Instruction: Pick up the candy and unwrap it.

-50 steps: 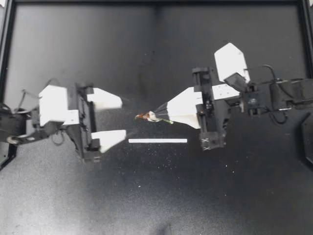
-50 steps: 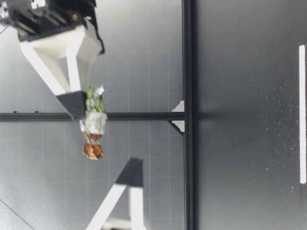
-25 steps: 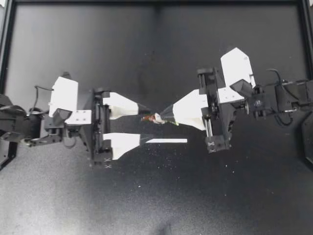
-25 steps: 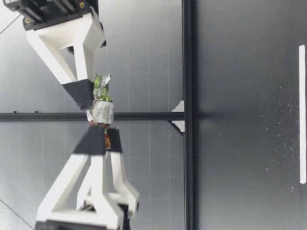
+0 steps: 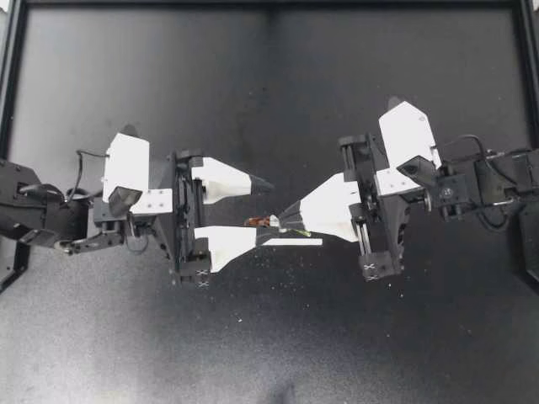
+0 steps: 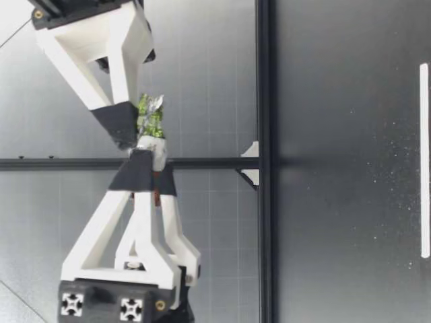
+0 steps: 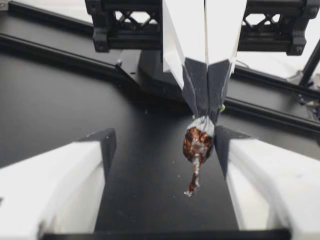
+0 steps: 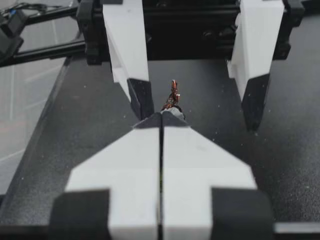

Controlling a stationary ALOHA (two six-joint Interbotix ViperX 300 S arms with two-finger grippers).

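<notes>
- The tabletop (image 5: 253, 84) is black and matt with a dark rail round its edge. A white strip (image 5: 290, 241) lies flat near the middle, with fine pale specks scattered about it.
- The right arm (image 5: 480, 181) reaches in toward the middle. The right jaws are pressed together, pinching the candy (image 5: 266, 221) at their dark tips.
- The candy is held in the air. The low view shows it well above the tabletop. From above it sits beside the middle of the strip.
- The wrapper (image 7: 198, 142) has a silvery band at the pinch and a brown foil ball just past the tips. A thin twisted tail trails off toward the left wrist camera.
- In the low view a green twisted end (image 6: 149, 113) of the wrapper shows on the right-hand side of the right jaws.
- The left arm (image 5: 50, 219) comes in from the opposite side. The left jaws are spread, with the candy between them.
- In the left wrist view the candy sits just beside one dark pad (image 7: 224, 150) and well apart from the other. Whether it touches the near pad I cannot tell.
- From above, one of the left fingers (image 5: 227, 244) overlaps the end of the strip with its tip. The other stands clear on the far side of the candy.
- In the right wrist view no gap shows between the two right fingers. Only the brown twist peeks beyond their tips, with the spread left jaws standing beyond it.
- In the low view the tips of both arms meet at the candy at about the same height.
</notes>
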